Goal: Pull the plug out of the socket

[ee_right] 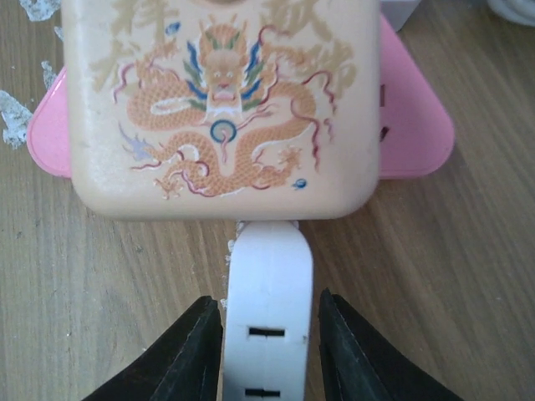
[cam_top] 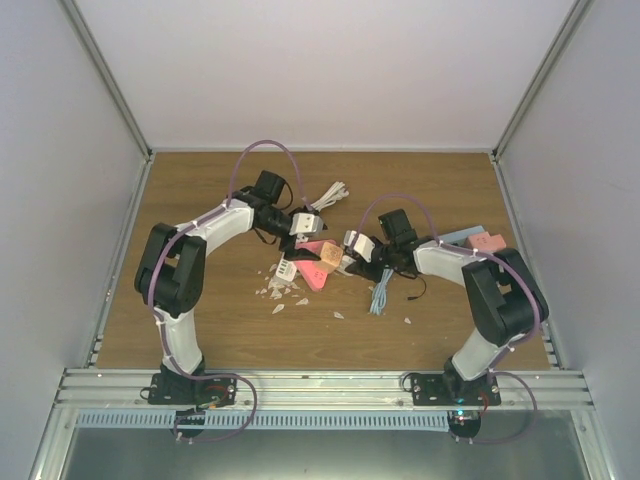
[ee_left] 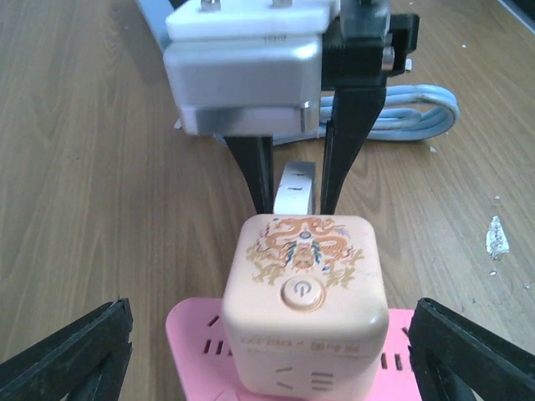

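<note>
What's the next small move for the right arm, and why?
Probably close the right gripper firmly on the white plug: its fingers flank the plug, which sits in the dragon cube socket, but a firm pinch isn't clear yet. The left gripper stands open either side of that socket.

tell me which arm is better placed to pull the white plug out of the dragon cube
Right. The right gripper straddles the white plug at the cube socket; the left gripper stands open around the cube socket itself.

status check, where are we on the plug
Left gripper open, either side of socket. Right gripper flanks plug, contact unclear. Plug seated in socket. Nothing seen blocking it.
</note>
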Tool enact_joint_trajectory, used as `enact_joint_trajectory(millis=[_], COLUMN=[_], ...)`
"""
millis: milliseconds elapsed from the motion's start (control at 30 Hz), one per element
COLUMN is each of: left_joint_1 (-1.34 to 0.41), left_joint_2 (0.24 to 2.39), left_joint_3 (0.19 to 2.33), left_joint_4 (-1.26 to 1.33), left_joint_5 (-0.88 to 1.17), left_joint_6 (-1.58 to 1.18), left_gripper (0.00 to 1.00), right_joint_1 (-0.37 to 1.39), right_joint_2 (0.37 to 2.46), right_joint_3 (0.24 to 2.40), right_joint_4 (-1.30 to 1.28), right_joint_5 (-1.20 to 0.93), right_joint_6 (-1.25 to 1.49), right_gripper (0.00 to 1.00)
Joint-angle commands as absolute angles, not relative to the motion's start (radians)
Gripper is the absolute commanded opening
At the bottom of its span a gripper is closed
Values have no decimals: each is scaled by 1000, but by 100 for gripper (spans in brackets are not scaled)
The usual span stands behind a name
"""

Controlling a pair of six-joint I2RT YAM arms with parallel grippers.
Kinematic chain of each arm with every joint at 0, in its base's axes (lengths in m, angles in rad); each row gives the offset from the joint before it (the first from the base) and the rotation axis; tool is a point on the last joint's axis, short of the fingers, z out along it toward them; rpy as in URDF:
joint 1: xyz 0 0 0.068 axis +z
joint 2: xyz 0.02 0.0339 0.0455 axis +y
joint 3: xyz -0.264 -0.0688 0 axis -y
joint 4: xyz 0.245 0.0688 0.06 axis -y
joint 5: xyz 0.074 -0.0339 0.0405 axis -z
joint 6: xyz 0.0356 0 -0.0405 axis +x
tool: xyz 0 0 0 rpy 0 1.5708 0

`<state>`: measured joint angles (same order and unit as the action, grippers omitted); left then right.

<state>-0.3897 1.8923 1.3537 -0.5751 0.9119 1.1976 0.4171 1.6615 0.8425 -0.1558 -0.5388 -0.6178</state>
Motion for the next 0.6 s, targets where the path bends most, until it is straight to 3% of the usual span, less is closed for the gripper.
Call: enact_joint_trajectory(millis=[0, 367, 567], left_joint_1=[-417, -465, -477], left_joint_2=[1923, 1969, 1994], left_joint_3=[1377, 1385, 1402], left_joint_4=[-576, -525, -549], left_joint_5=[959, 933, 918], left_joint_6=[1216, 1194, 1205], left_gripper=[90, 89, 79], right_joint_1=[435, 436, 436], right_joint_2=[1691, 1694, 1699], right_joint_3=[874, 876, 875], right_joint_4=[-146, -148, -155], right_joint_5=[-537, -537, -538], right_joint_6=[-629, -629, -632], right_gripper=[31, 21, 16])
